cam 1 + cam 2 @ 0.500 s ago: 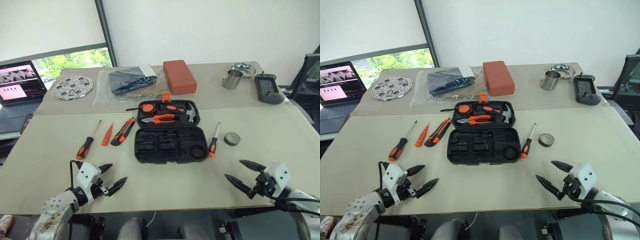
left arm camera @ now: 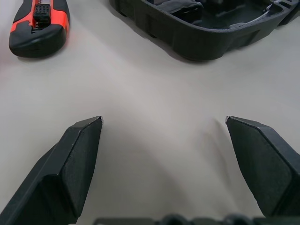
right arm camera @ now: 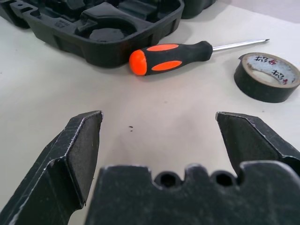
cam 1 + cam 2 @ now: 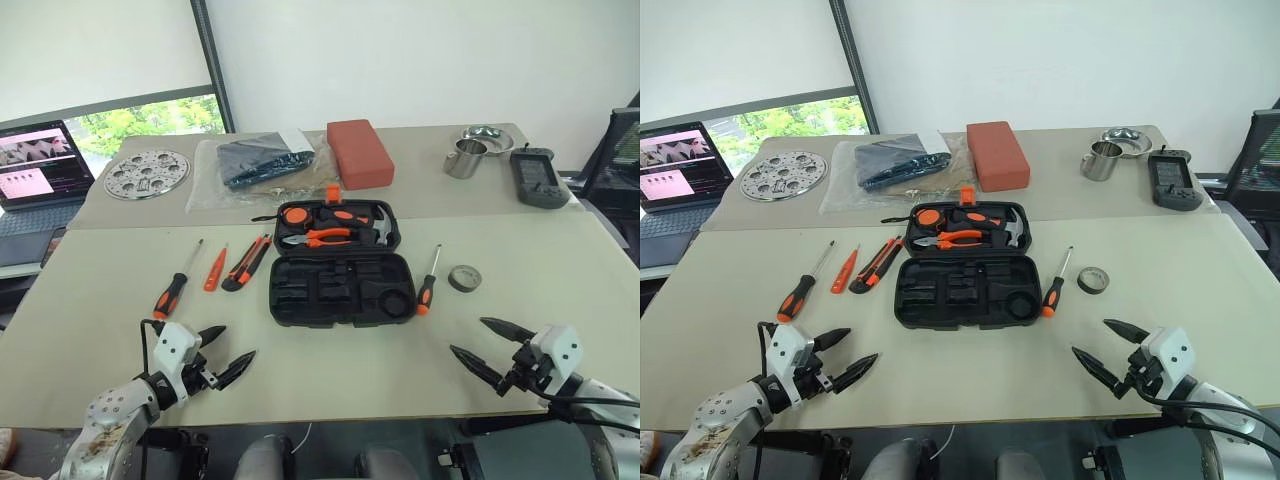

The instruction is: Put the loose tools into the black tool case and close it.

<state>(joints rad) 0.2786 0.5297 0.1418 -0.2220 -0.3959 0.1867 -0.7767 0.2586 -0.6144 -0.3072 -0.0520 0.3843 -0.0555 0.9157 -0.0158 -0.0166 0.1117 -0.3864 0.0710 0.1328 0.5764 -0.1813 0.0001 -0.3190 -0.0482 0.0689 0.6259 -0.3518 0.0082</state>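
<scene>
Tool case (image 4: 338, 262) lies open mid-table. Screwdriver (image 4: 176, 285), tester (image 4: 215, 268) and knife (image 4: 246, 262) are laid left of it; second screwdriver (image 4: 428, 283) and tape roll (image 4: 464, 278) right. Left gripper (image 4: 228, 353) and right gripper (image 4: 484, 345) are held spread wide, empty, above the table's near edge.

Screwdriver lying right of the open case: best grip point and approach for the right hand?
Grip the screwdriver at its thick orange-and-black handle, probably from above, fingers straddling it crosswise. It lies flat on the table, handle toward the robot, close beside the black tool case, so a side approach looks cramped. The right hand is open and nearest; the tape roll lies apart.
</scene>
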